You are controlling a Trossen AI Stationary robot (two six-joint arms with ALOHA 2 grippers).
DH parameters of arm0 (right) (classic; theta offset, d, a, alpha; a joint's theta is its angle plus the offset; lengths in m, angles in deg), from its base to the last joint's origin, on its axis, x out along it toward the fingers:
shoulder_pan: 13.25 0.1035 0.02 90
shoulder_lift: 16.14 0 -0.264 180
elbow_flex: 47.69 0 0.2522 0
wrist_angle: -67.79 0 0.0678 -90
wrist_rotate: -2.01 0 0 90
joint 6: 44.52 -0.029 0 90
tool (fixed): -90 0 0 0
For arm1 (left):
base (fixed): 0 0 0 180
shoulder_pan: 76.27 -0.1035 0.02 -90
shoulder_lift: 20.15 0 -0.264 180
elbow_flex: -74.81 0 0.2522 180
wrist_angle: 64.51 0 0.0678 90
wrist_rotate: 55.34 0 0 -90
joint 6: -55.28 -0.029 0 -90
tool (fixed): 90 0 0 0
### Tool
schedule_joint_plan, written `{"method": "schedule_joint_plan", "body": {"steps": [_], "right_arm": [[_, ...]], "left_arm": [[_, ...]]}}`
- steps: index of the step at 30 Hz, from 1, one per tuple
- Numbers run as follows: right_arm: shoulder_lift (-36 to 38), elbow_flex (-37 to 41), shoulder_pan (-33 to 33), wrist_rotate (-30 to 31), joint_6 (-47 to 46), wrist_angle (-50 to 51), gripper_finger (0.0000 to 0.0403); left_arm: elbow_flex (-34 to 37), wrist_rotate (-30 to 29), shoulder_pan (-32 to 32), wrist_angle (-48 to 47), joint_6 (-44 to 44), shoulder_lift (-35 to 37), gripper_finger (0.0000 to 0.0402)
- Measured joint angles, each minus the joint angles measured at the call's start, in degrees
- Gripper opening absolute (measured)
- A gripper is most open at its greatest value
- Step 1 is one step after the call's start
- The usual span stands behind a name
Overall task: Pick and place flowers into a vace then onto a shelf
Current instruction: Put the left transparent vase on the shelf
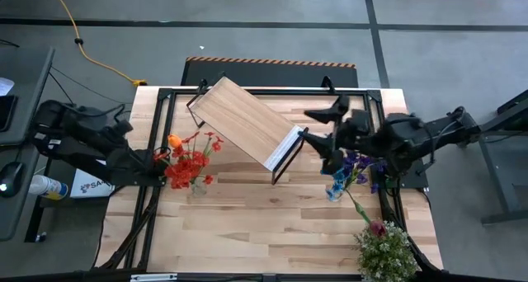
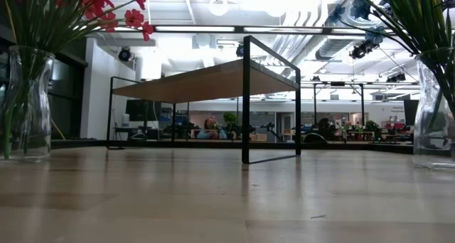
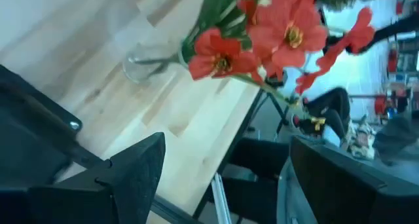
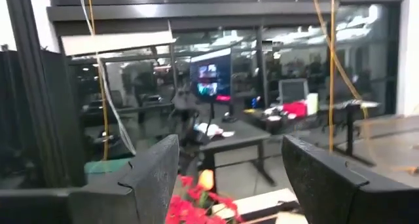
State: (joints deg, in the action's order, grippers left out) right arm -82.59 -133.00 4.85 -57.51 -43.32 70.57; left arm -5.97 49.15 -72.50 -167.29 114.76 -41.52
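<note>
Grey concrete floor surrounds a light wood surface (image 1: 247, 224) set in a black frame, with a yellow cable crossing the floor at upper left of the high view.

Shelf (image 1: 245, 122): light wood board on thin black legs, standing at upper centre of the surface and turned diagonally. In the low view it stands upright on its legs at centre frame.

Flowers, left group: red sprays (image 1: 190, 162) and an orange tulip (image 1: 174, 140) stand in a clear glass vase (image 2: 25, 104) at left centre of the high view, left of the shelf and apart from it.

Flowers, right group: blue and purple blooms (image 1: 353, 168) stand in a second glass vase (image 2: 435, 108) at right centre, right of the shelf. A dark pink rose (image 1: 377, 228) lies at lower right, beside a bushy green plant (image 1: 386, 253) in the lower right corner.

Left gripper (image 3: 222, 175): at left centre of the high view, just beside the red sprays; jaws apart, nothing between them.

Right gripper (image 4: 229, 178): just right of centre in the high view, between the shelf end and the blue blooms; jaws apart, nothing held.

Background of the low view: a lit workshop with desks; detail too small to tell.
</note>
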Motion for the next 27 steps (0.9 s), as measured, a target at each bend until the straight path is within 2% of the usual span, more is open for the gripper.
{"method": "schedule_joint_plan", "body": {"steps": [10, 16, 20, 27], "right_arm": [[-6.32, 0.00, -5.57, -12.06, -13.10, 0.92, 0.0261], [-7.04, 0.00, -4.23, -17.87, -16.63, 0.25, 0.0261], [-7.13, 0.00, -0.79, -17.66, -16.55, -0.66, 0.0261], [-7.44, 0.00, 4.55, -10.54, -14.14, -1.58, 0.0261]], "left_arm": [[-3.38, -1.72, 0.00, -1.06, -0.96, -0.02, 0.0358], [-3.38, 0.94, 0.00, -1.03, -1.12, -0.02, 0.0358], [-3.38, 2.63, -0.02, -1.01, -0.85, -0.02, 0.0358], [-3.38, 6.52, -0.04, 0.20, 2.63, -0.02, 0.0358]]}}
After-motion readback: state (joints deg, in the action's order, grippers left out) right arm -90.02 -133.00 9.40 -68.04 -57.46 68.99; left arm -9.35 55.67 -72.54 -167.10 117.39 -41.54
